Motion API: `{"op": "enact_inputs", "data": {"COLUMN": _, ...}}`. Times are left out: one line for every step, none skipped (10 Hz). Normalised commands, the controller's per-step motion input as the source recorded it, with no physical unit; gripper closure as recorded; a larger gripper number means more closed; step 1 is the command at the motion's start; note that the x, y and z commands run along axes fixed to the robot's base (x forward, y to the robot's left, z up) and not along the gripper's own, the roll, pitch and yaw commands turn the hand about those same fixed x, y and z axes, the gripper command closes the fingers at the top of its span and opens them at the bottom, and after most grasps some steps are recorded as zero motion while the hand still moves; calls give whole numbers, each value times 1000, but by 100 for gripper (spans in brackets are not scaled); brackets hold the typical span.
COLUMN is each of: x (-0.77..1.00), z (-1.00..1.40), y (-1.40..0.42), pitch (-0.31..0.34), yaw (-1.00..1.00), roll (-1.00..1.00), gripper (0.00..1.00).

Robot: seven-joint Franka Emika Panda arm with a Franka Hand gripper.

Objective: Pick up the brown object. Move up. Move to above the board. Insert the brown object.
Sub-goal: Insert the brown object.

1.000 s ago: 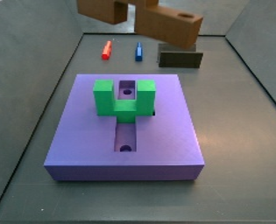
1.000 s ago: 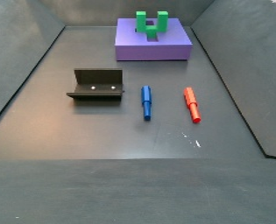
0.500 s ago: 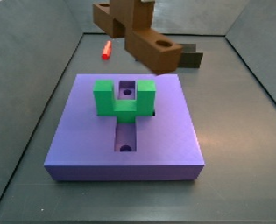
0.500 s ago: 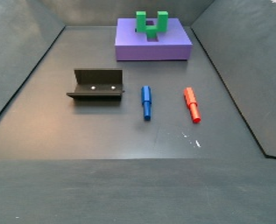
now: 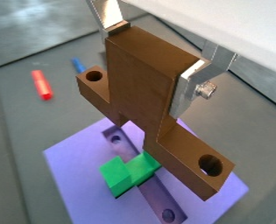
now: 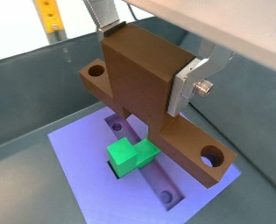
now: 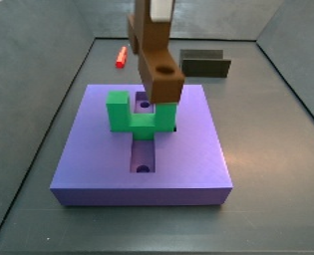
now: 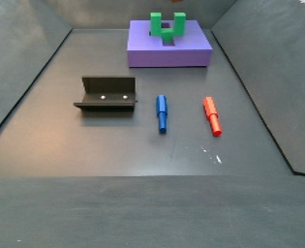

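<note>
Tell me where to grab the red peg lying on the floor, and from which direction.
Take the red peg across its middle, coming straight down from above. It lies flat with bare floor either side, apart from the blue peg. The gripper is now shut on the brown object above the board.

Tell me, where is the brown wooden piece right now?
The brown piece hangs in the air, held by the gripper, right above the green block on the purple board in a side view.

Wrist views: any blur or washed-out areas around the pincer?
In both wrist views the pincer and brown object are sharp; a white band at the frame edge is washed out. In a side view the brown object over the board looks slightly soft.
</note>
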Motion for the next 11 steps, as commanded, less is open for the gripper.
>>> {"op": "enact_inputs", "data": {"x": 200, "z": -320, "y": -51, "pitch": -69, "yaw": -857, "roll": 17, "gripper": 100}}
{"op": "enact_inputs", "data": {"x": 20, "z": -191, "y": -49, "pitch": -36, "yaw": -591, "roll": 99, "gripper": 100}}
{"op": "enact_inputs", "data": {"x": -37, "z": -131, "y": -120, "pitch": -46, "yaw": -251, "roll": 223, "gripper": 100}}
{"op": "enact_inputs", "data": {"x": -171, "z": -197, "y": -157, "pitch": -64, "yaw": -146, "roll": 266, "gripper": 100}}
{"op": "enact_inputs", "data": {"x": -160, "z": -237, "y": -120, "pitch": -86, "yaw": 0, "roll": 167, "gripper": 100}}
{"op": "enact_inputs", "data": {"x": -54, "z": -303, "y": -29, "pitch": -91, "yaw": 0, "roll": 94, "gripper": 100}}
{"op": "enact_inputs", "data": {"x": 0, "z": -331, "y": 0, "pitch": -47, "yaw": 0, "roll": 0, "gripper": 100}}
{"op": "enact_inputs", "data": {"x": 0, "z": -440, "y": 0, "pitch": -67, "yaw": 0, "roll": -41, "gripper": 100}}
{"op": "enact_inputs", "data": {"x": -29, "z": -431, "y": 0, "pitch": -69, "yaw": 0, "roll": -134, "gripper": 100}}
{"op": "enact_inputs", "data": {"x": -71, "z": -326, "y": 0, "pitch": -74, "yaw": 0, "roll": -124, "gripper": 100}}
{"op": "enact_inputs", "data": {"x": -66, "z": -100, "y": 0, "pitch": -36, "yaw": 0, "roll": 0, "gripper": 100}}
